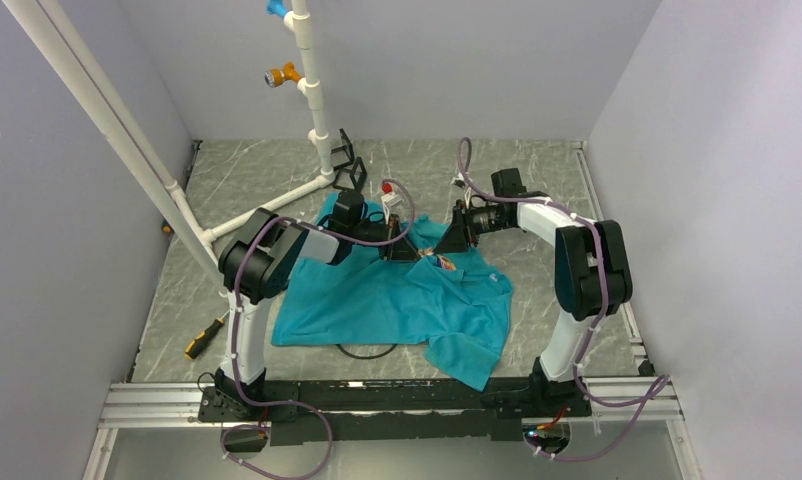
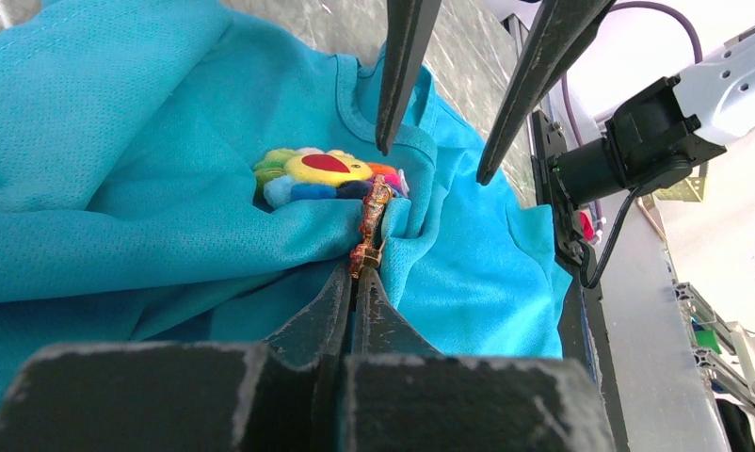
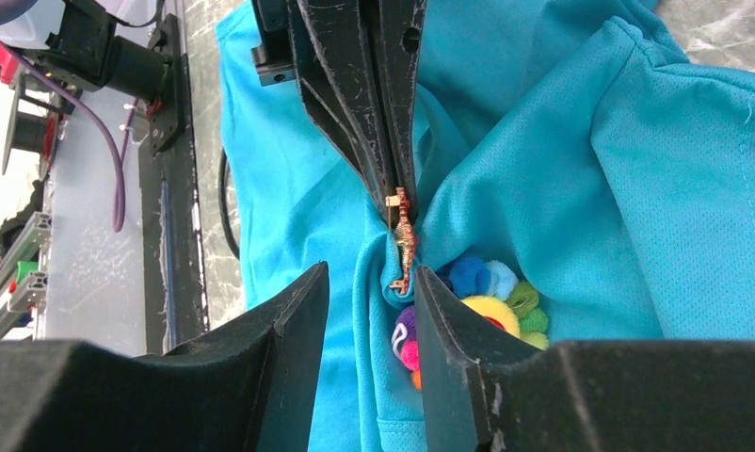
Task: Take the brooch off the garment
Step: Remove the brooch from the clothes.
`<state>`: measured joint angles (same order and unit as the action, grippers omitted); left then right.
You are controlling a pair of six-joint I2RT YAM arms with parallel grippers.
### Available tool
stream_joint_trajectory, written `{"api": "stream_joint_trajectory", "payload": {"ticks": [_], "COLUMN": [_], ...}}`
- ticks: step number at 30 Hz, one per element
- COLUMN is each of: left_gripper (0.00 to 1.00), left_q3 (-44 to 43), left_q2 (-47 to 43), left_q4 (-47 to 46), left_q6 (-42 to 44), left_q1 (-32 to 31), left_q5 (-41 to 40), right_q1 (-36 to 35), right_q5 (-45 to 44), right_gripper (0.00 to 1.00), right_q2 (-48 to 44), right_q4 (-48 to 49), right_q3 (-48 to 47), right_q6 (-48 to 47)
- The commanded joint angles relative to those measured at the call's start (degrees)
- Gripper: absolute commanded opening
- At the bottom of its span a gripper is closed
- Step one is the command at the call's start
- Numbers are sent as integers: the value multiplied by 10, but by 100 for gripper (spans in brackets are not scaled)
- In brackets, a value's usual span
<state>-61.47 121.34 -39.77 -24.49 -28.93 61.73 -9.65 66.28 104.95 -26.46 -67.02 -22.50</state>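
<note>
The teal garment [image 1: 377,300] lies spread on the marble table. The brooch [image 2: 327,171], a small plush flower with a yellow middle and multicoloured petals, sits near the collar; it also shows in the right wrist view [image 3: 491,306] and as a speck from above [image 1: 443,263]. Its gold pin [image 2: 369,231] runs along a raised fold of cloth. My left gripper [image 2: 360,278] is shut on the pin's end at that fold. My right gripper [image 3: 369,273] is open and hovers above the fold beside the brooch, opposite the left gripper [image 3: 393,193].
A white pipe frame [image 1: 177,190] stands at the back left. A yellow-handled screwdriver [image 1: 205,335] lies left of the shirt. A black cable loop [image 1: 367,352] pokes out under the shirt's near hem. A black stand [image 1: 349,165] is behind the shirt.
</note>
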Motion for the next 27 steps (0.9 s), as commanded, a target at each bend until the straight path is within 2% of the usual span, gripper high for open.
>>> {"api": "stream_joint_trajectory", "payload": {"ticks": [1,9,14,18,22,23,25,27], "left_gripper": [0,0,0,0,0,3,20,31], "left_q3": [-22,-27,-29,-32,-35,-34,-25,-12], "left_q2": [-21,-16,-14,-12,-11,-11,-15,-21], "left_q4": [-3,-4,-1,5,-4,-9,-24,-55], "left_q6": [18,13,14,16,3,-3,-16,-38], "left_q1": [-7,-13,-15,-16,-15,-14,-11,-4], "left_q5": [26,32,35,37,31,28,14,7], "right_q1": [-7,-17,-19,-20,-20,-20,-20,-20], "right_q5": [2,-4,0,4,4,2,-5,-17], "right_gripper": [41,41,35,25,9,7,4,2], "right_q2": [10,28,32,34,29,25,12,-6], "right_q4": [3,17,30,35,37,39,52,70], "right_q3": [-28,-32,-33,-33,-29,-26,-16,3], "right_q6": [-19,-11,0,5,5,7,17,32]}}
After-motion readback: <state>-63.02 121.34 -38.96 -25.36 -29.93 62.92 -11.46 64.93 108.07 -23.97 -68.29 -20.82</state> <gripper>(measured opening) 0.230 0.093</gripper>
